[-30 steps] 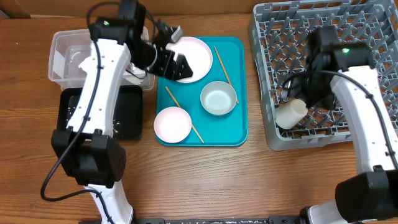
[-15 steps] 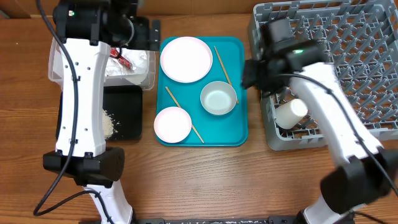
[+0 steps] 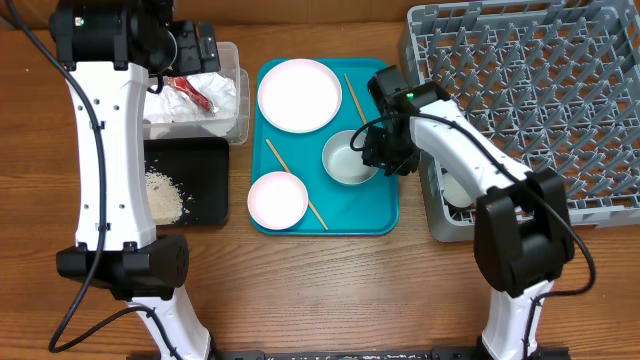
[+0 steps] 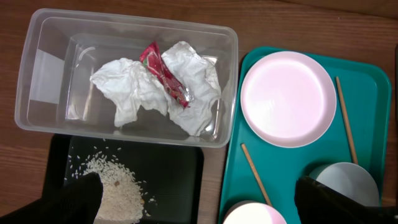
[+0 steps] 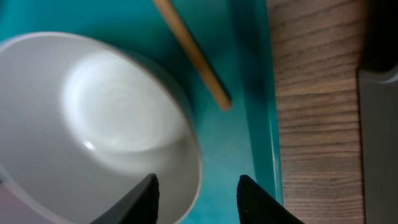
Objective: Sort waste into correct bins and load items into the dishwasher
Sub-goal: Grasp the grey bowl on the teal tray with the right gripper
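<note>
My right gripper (image 3: 385, 152) is low over the teal tray, open, its fingers either side of the right rim of the white bowl (image 5: 106, 124), with a gap left around the rim. My left gripper (image 4: 205, 202) hangs wide open and empty above the clear tub (image 4: 230, 74), which holds crumpled napkins (image 4: 134, 93) and the red packet (image 4: 165, 74). Rice scraps (image 4: 118, 186) lie in the black tray (image 4: 174, 180). A pink plate (image 3: 299, 95), a small pink dish (image 3: 277, 198) and two chopsticks (image 3: 357, 105) (image 3: 295, 183) lie on the teal tray. A white cup (image 3: 458, 188) rests in the grey rack (image 3: 540, 90).
The teal tray (image 3: 385, 215) sits mid-table between the bins and the rack. Bare wood (image 5: 311, 124) separates the tray's right edge from the rack's front-left corner (image 5: 379, 143). One chopstick end (image 5: 193, 56) lies just right of the bowl.
The left arm pulled back from the plate to above the tub and opened fully. The right arm left the cup in the rack, swung left to the bowl, and its jaws narrowed.
</note>
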